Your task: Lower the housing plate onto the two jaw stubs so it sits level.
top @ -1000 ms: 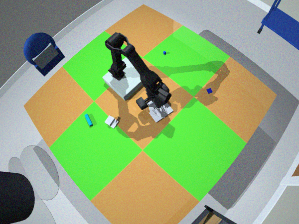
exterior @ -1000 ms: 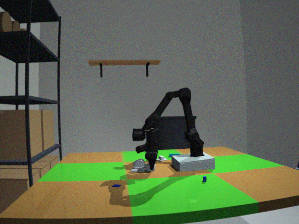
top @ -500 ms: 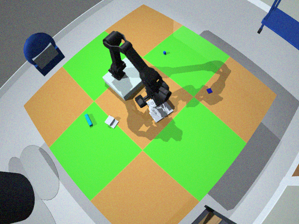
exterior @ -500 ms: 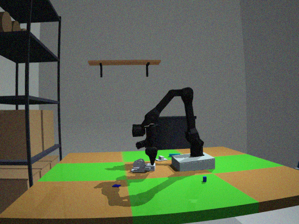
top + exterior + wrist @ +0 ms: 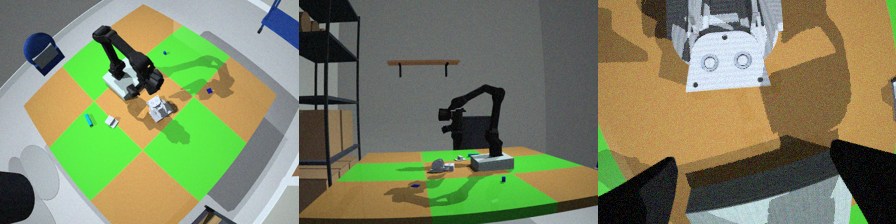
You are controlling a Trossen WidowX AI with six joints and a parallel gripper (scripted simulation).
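The white housing plate (image 5: 154,101) (image 5: 450,167) (image 5: 727,75), with two round bosses and small dark holes, lies over the near end of the grey-white gripper model. It looks about level in the exterior view. The model's curved jaws (image 5: 773,37) show on either side beyond the plate. The pins and stubs under the plate are hidden, so I cannot tell how fully it is seated. My gripper (image 5: 457,148) (image 5: 756,157) is open and empty. It is raised above the mat, beside the plate on the robot base side, and touches nothing.
The pale robot base (image 5: 115,84) (image 5: 493,163) (image 5: 808,202) is close to my fingers. A small white block part (image 5: 111,122) (image 5: 460,158) and a cyan bar (image 5: 88,120) (image 5: 473,155) lie to one side. A blue cube (image 5: 164,53) (image 5: 503,178) and dark blue square (image 5: 209,90) (image 5: 415,185) lie opposite.
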